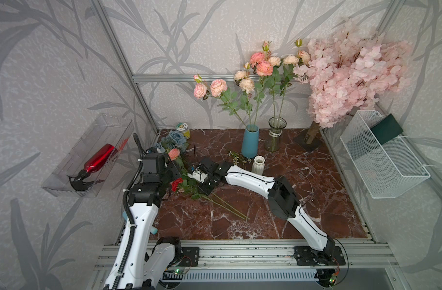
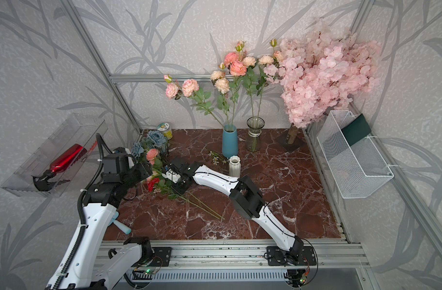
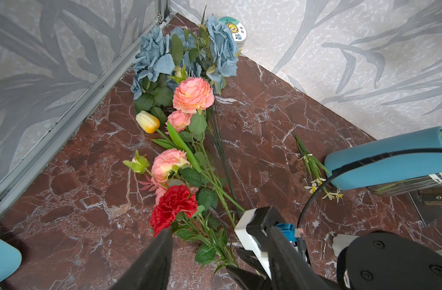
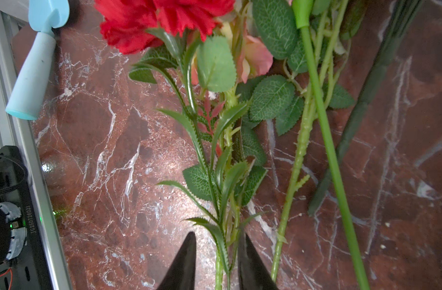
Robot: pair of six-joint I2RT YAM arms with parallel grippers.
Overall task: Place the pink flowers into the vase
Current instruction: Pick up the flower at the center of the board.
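right pincer (image 4: 218,241): low over the red-brown marble tabletop (image 4: 102,150), fingers a narrow gap apart, not clamped on anything. between them runs the stem of a red carnation (image 4: 164,20) with saw-edged plastic leaves. a paler stem lies under it; cannot tell whose. nothing is lifted.

left pincer (image 3: 218,233): wide open, empty, hovers above the same pile.

target: pink flowers (image 3: 192,95), artificial salmon-pink peony-like blooms with fabric petals on a thin green leafy stem. they lie flat ahead of both pincers' tips, blooms farthest from the tips. they are tangled with a yellow fabric tulip (image 3: 148,121) and the carnation, with dusty blue-grey flowers (image 3: 154,57) beyond. what looks like their knobbly pale-green stem (image 4: 297,160) passes just beside the right pincer, outside its fingers.

more pink stems already stand in the tall blue ceramic vase (image 1: 250,141) and the clear glass vase (image 1: 274,136), well apart from both pincers.

judgement: the spray should be light and top-heavy, its stem springy yet stiff enough to keep its line. petals are soft and would crush. take hold on the bare lower stem below the leaves, never on a bloom; the knobs should resist slip. risk: leaves interlock, so carnation and tulip may drag along. as placed, the right pincer looks set on the wrong stem.
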